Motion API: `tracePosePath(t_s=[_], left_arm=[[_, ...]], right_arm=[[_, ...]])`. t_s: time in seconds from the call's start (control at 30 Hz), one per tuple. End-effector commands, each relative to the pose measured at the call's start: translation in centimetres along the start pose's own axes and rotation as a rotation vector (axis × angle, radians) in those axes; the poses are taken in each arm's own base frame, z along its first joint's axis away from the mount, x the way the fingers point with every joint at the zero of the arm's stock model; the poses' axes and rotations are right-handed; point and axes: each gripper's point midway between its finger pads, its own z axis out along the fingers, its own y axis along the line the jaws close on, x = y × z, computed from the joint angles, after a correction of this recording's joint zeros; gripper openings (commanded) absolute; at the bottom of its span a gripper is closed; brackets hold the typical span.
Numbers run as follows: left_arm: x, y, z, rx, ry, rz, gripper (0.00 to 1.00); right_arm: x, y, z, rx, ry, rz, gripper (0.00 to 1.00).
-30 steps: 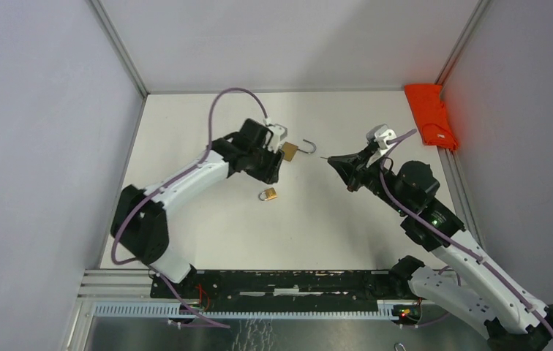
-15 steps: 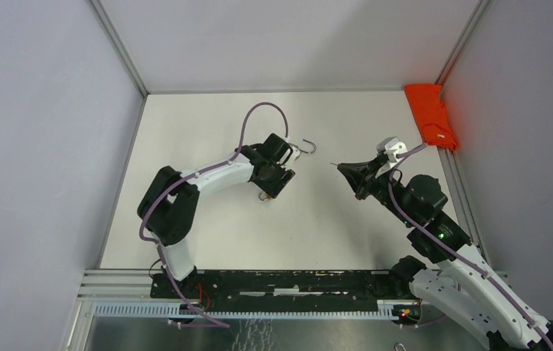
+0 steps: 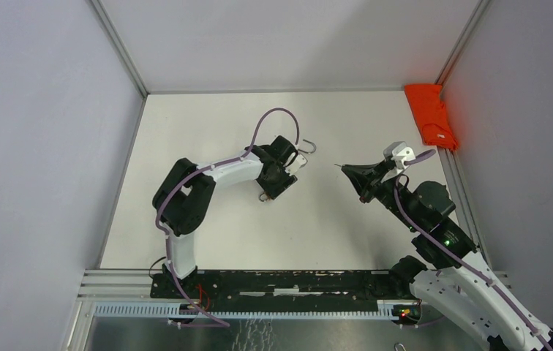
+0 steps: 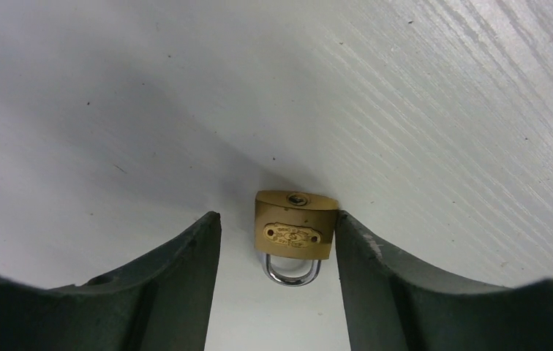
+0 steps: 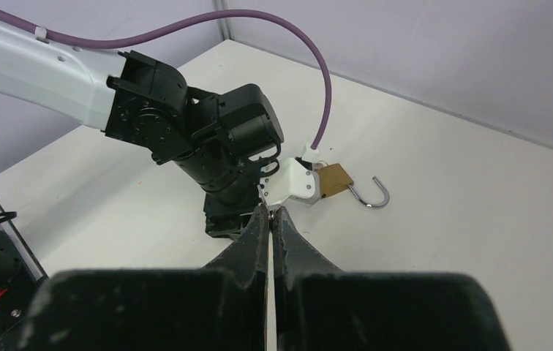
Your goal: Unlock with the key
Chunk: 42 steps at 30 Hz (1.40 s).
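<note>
Engraving on brass padlock (image 4: 295, 227) between spread left fingers (image 4: 178, 285) is illegible.

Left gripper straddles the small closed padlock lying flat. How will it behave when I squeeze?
The brass padlock looks solid metal, so it is probably rigid and heavy for its size. Lying flat on the smooth table, it should slide rather than roll. Its polished sides may slip in the left gripper.

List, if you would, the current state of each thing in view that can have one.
Open padlock: shackle swung out, lying on the table.
Closed padlock: shackle shut, flat on the table.
Left pincer: open, astride the closed one.
Right pincer: shut on the key, only a thin tip showing.
</note>
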Motion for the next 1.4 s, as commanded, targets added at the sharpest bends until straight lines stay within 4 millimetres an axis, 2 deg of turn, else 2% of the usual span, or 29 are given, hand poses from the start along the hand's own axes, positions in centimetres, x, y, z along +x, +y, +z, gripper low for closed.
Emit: tracePosePath(t_s=[0.0, 0.1, 0.37, 0.53, 0.57, 0.6, 0.67, 0.73, 0.83, 0.97, 1.1, 1.23, 1.37], left_arm=[[0.9, -0.9, 0.9, 0.052, 0.052, 0.066, 0.6], [1.9, -1.5, 1.2, 0.083, 0.085, 0.054, 0.55], [3.3, -2.7, 0.1, 0.127, 0.108, 0.01, 0.63], [3.7, -2.7, 0.2, 0.129, 0.116, 0.011, 0.63], [3.6, -2.7, 0.3, 0.139, 0.118, 0.007, 0.6], [3.6, -2.8, 0.5, 0.149, 0.122, 0.0, 0.52], [3.8, -2.9, 0.8, 0.164, 0.134, -0.009, 0.29], [4.1, -2.8, 1.1, 0.165, 0.15, -0.012, 0.14], [4.0, -2.6, 1.6, 0.159, 0.161, -0.018, 0.02], [2.6, -1.8, 1.7, 0.122, 0.116, -0.02, 0.02], [0.6, -0.8, -0.1, 0.075, 0.034, -0.013, 0.02], [-1.0, -0.3, -2.7, 0.06, -0.054, -0.002, 0.02], [-2.1, -0.3, -5.2, 0.045, -0.127, 0.019, 0.02]], right_arm=[[-1.1, -0.3, -0.1, 0.013, -0.031, -0.015, 0.0], [-0.8, -0.3, 0.0, 0.016, -0.02, -0.016, 0.0], [-0.3, -0.3, 0.4, 0.012, -0.008, -0.013, 0.0], [-0.3, -0.1, 0.5, 0.001, -0.012, -0.008, 0.0], [-0.3, -0.1, 0.5, 0.0, -0.012, -0.008, 0.0], [-0.3, -0.1, 0.5, 0.001, -0.011, -0.008, 0.0], [-0.2, -0.3, 0.5, 0.009, -0.008, -0.008, 0.0], [0.0, -0.4, 0.4, 0.016, -0.004, -0.008, 0.0], [0.6, -0.6, 0.6, 0.028, 0.012, -0.007, 0.0], [1.5, -1.1, 0.9, 0.056, 0.037, 0.008, 0.0], [2.6, -2.2, 0.9, 0.113, 0.067, 0.024, 0.0], [3.4, -2.1, 1.2, 0.109, 0.082, 0.048, 0.0], [5.2, -2.2, 1.9, 0.113, 0.134, 0.091, 0.0]])
